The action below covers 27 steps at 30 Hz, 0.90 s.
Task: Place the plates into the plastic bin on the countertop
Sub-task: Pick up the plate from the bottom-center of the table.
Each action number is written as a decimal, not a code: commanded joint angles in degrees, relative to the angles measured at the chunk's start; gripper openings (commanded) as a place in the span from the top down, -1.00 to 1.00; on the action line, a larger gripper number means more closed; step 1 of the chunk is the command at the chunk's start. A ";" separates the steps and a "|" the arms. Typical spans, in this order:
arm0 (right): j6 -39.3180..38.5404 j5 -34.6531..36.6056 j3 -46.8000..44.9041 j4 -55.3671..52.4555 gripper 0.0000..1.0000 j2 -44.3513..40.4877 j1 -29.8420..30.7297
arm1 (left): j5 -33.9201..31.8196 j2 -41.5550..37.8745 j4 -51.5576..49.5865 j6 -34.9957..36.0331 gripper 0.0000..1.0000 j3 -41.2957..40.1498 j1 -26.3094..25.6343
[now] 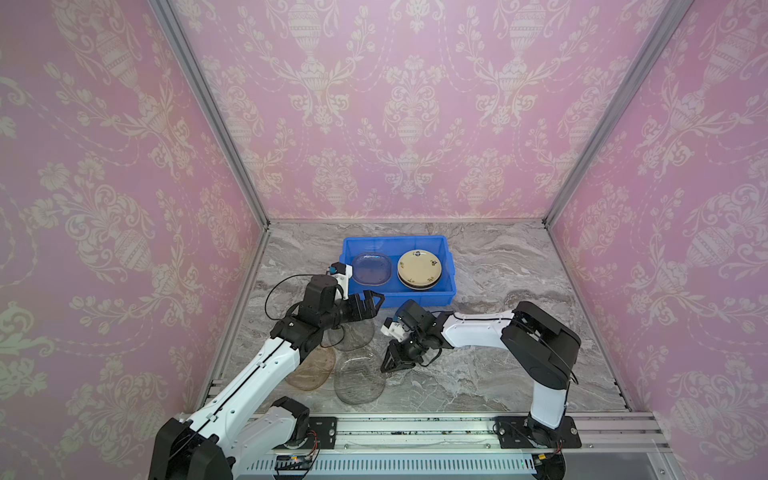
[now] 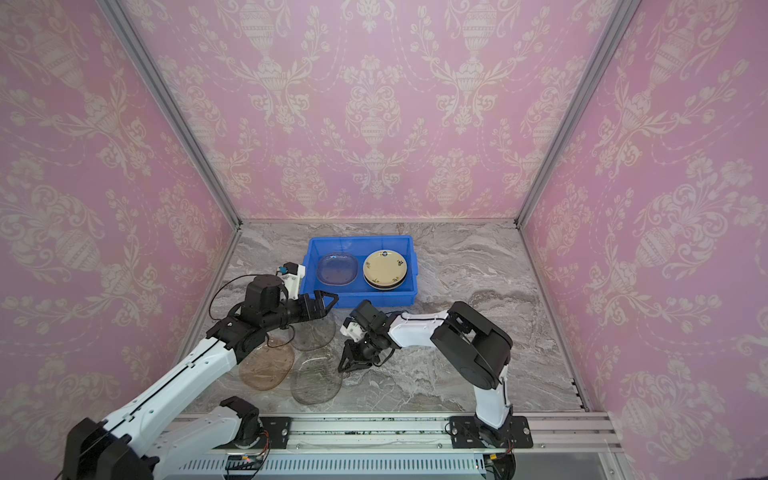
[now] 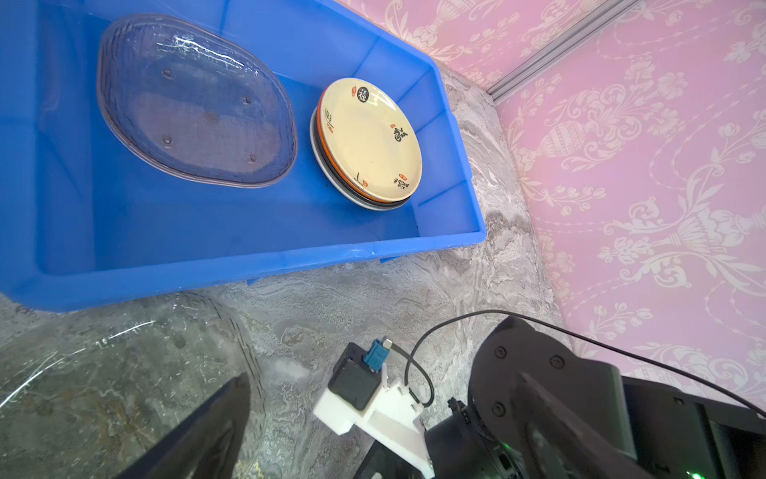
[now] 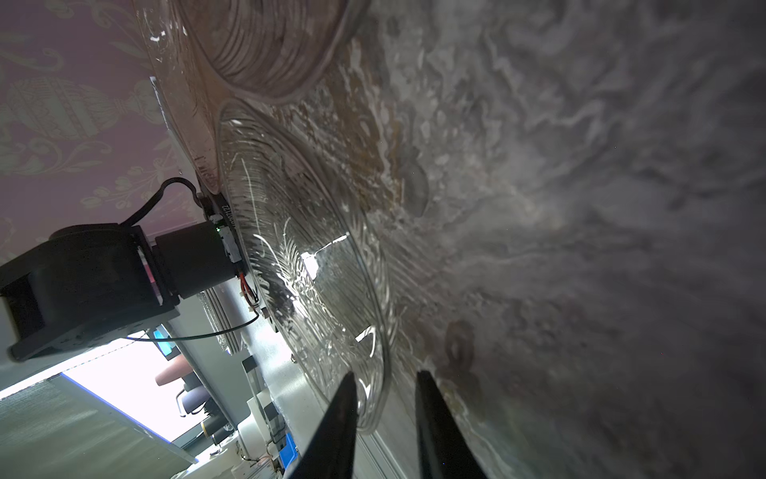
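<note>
While right pincer (image 4: 386, 375) narrowly straddles its rim, ribbed clear plate (image 4: 298, 249), left pincer (image 1: 374, 305) wide.

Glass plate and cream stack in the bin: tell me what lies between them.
Nothing but a narrow strip of bare bin floor; the glass plate and the cream stack lie apart. The left wrist view shows it most clearly.

Grey marble-veined tabletop (image 1: 498, 270): lower middle of both top views.
On it, frame centre: shallow bright blue rectangular plastic bin (image 1: 395, 239).
In the bin, left half: clear oval glass plate (image 1: 372, 269).
In the bin, right half: stack of round plates, cream patterned plate (image 1: 419, 266) on top.
Below the bin in frame, on the tabletop: grey glass plate (image 1: 355, 334) nearest; amber glass plate (image 1: 311, 370) lower left; clear grey glass plate (image 1: 359, 380) just beside it, to the right.
</note>
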 commanded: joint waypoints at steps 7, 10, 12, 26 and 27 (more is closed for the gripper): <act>-0.57 -1.53 4.46 -3.24 0.59 3.53 0.31 | -0.13 -0.50 -1.70 0.41 -0.99 0.01 0.61; -0.69 -0.93 4.63 -4.02 0.63 3.40 0.30 | -0.10 0.32 -1.74 0.68 -0.99 0.31 0.70; -0.95 -0.44 4.63 -4.72 0.63 3.03 0.30 | -0.10 0.64 -1.73 0.95 -0.99 0.51 0.70; -1.83 -0.24 6.72 -7.66 0.72 4.47 0.56 | 0.17 2.86 -0.94 1.78 -0.99 0.86 0.88; -1.81 -0.28 6.97 -7.95 0.73 4.67 0.53 | 0.10 2.84 -0.86 1.78 -0.99 0.83 0.96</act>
